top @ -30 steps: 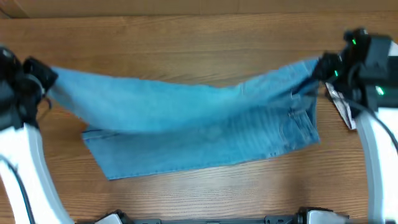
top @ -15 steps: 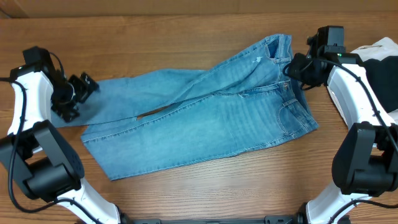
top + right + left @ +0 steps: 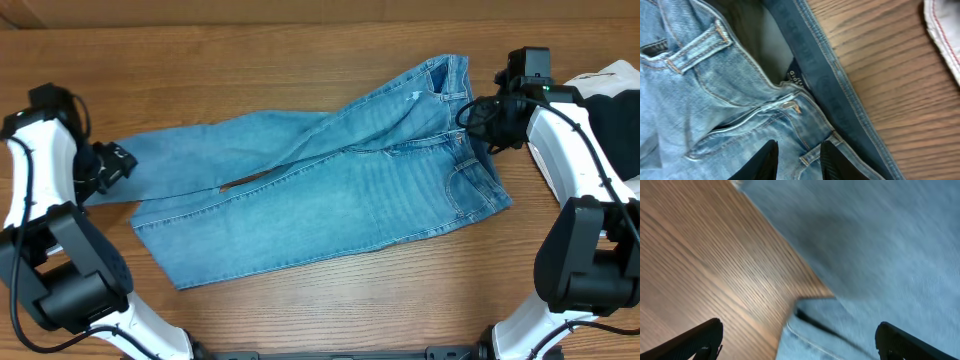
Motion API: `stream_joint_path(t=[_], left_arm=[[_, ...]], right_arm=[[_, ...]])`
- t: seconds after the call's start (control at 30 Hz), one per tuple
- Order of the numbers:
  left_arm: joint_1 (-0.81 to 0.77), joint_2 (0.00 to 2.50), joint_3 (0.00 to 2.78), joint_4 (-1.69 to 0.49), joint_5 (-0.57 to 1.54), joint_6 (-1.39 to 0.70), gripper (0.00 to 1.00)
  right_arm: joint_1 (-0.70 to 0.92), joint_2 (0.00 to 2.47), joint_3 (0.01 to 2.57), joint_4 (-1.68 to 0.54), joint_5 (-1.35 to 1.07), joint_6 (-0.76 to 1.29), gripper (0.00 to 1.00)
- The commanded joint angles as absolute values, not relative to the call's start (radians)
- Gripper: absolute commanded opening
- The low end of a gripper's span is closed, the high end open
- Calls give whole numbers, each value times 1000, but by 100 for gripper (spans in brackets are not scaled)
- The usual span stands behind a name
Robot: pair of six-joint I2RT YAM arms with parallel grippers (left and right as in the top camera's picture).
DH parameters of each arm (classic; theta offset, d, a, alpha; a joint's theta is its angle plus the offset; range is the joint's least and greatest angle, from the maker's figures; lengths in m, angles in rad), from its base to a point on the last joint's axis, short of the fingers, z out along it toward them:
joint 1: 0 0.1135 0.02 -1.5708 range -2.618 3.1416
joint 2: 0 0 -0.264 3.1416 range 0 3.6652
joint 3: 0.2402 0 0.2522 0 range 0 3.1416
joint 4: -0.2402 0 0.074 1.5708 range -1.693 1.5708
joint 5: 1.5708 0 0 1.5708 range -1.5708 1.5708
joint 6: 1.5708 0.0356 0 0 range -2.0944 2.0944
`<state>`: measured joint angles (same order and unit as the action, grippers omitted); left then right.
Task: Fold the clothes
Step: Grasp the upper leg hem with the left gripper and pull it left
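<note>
Left gripper (image 3: 115, 160) gaping and empty, right gripper (image 3: 799, 159) hovering above the waistband of the jeans (image 3: 330, 195).

Seen from the left wrist, the two fingertips stand far apart with nothing between them, above the wooden table (image 3: 300, 50) and the edge of a denim leg. The right fingers (image 3: 765, 160) sit only a narrow gap apart over a belt loop and a pocket seam (they merely hover). The light-blue jeans lie flat across the middle of the table, waist toward the right arm, legs running left, the far leg slanting over the near one. An off-white garment (image 3: 605, 75) and a black garment (image 3: 615, 120) rest at the table's right edge, apart from the jeans.
</note>
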<state>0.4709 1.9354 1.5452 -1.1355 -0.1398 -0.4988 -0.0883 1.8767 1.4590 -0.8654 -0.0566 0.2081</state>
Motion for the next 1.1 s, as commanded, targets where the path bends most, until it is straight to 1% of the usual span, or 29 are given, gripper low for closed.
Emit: stream_joint_path(t=[0.0, 0.3, 0.43, 0.53, 0.6, 0.63, 0.67, 0.7, 0.73, 0.8, 0.9, 0.97, 1.07], left_arm=[[525, 1916, 1497, -1086, -149, -527, 100], [577, 1917, 1312, -863, -119, -501, 99], [583, 1917, 1237, -688, -15, -415, 97], [582, 1920, 1187, -591, 57, -400, 96], [582, 1926, 1164, -551, 88, -403, 92], [582, 1929, 1153, -537, 97, -404, 89], [582, 1930, 1142, -523, 106, -405, 81], [582, 1930, 1135, -519, 109, -405, 65], [582, 1930, 1133, -519, 109, -404, 53], [582, 1930, 1135, -528, 109, -403, 4], [583, 1927, 1140, -557, 134, -403, 4], [584, 1884, 1189, -676, 249, -403, 4], [584, 1804, 1242, -748, 363, -398, 4]], right_arm=[[-94, 1848, 1480, -863, -23, 201, 32], [-94, 1848, 1480, -863, -23, 201, 32], [-94, 1848, 1480, -863, -23, 201, 32], [-94, 1848, 1480, -863, -23, 201, 32], [-94, 1848, 1480, -864, -23, 201, 32], [-94, 1848, 1480, -865, -22, 201, 32], [-94, 1848, 1481, -867, -22, 201, 32], [-94, 1848, 1480, -868, -19, 201, 32], [-94, 1848, 1480, -868, -19, 201, 32], [-94, 1848, 1480, -867, -19, 201, 32], [-94, 1848, 1480, -867, -18, 201, 32], [-94, 1848, 1480, -868, -18, 201, 32], [-94, 1848, 1480, -870, -19, 201, 32]])
